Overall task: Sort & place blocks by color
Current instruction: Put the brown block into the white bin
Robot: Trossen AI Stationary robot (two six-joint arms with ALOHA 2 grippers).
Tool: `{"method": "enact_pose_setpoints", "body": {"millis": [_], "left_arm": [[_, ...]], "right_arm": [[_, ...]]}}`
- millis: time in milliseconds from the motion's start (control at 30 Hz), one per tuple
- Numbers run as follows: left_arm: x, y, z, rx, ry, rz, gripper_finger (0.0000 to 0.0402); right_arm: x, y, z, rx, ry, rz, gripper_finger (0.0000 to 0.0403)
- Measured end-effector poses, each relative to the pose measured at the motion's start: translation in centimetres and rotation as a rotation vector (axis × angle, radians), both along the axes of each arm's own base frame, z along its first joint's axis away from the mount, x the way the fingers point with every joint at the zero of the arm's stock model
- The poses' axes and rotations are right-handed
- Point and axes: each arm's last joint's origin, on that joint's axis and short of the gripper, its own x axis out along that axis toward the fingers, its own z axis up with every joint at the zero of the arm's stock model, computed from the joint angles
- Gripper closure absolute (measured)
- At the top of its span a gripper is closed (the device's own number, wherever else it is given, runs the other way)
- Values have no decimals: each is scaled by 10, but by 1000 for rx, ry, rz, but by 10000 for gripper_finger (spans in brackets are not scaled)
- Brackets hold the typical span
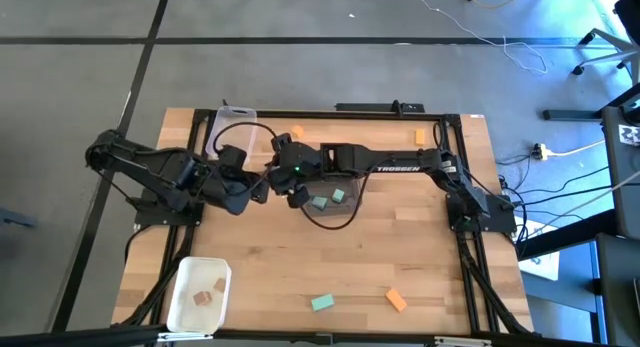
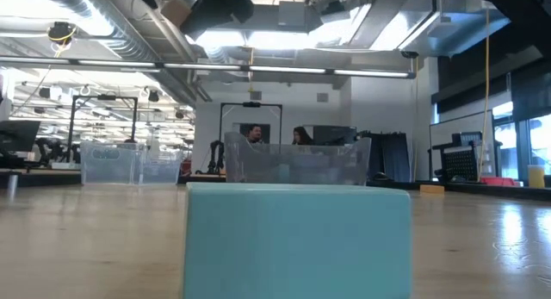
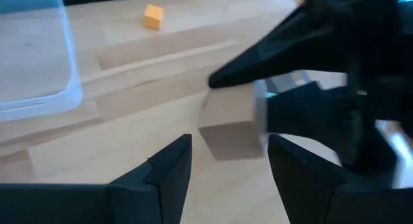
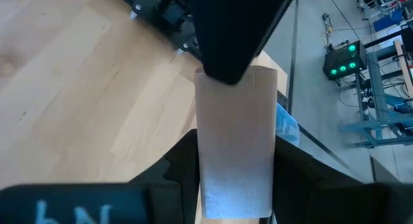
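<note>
My right gripper [image 1: 280,165] reaches in from the table's right and is shut on a tan block [image 4: 235,133], also seen in the left wrist view as the tan block [image 3: 229,111]. My left gripper [image 3: 229,162] is open and faces it from the left. The block stands just beyond its fingertips, untouched. Two teal blocks [image 1: 328,198] lie in a clear bin [image 1: 345,215]. Two tan blocks [image 1: 210,290] lie in a white bin [image 1: 180,305]. Loose on the table are a teal block [image 1: 321,303] and orange blocks [image 1: 397,300], [image 1: 297,133], [image 1: 421,137]. One teal block [image 2: 297,239] fills the low view. My right gripper pinches the tan block between its two fingers [image 4: 177,169], by the end nearer the wrist [image 4: 235,198]. The fingers come slanting down from the table's right and lie along the block. Its far end [image 4: 258,79] sticks out past the fingertips. The block is lifted clear.
A second clear bin [image 1: 232,127] stands near the far left corner. A black frame [image 1: 400,109] runs round the table's edges. The white bin, a teal block and an orange block lie between the arms and the near edge.
</note>
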Motion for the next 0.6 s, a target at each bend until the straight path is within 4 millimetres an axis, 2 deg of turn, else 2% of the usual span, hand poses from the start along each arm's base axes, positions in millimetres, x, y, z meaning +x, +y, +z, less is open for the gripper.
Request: {"method": "enact_pose_setpoints", "body": {"millis": [600], "left_arm": [[3,2,-5,22,25,26,205]], "right_arm": [[2,1,2,7,-32,15,273]]}}
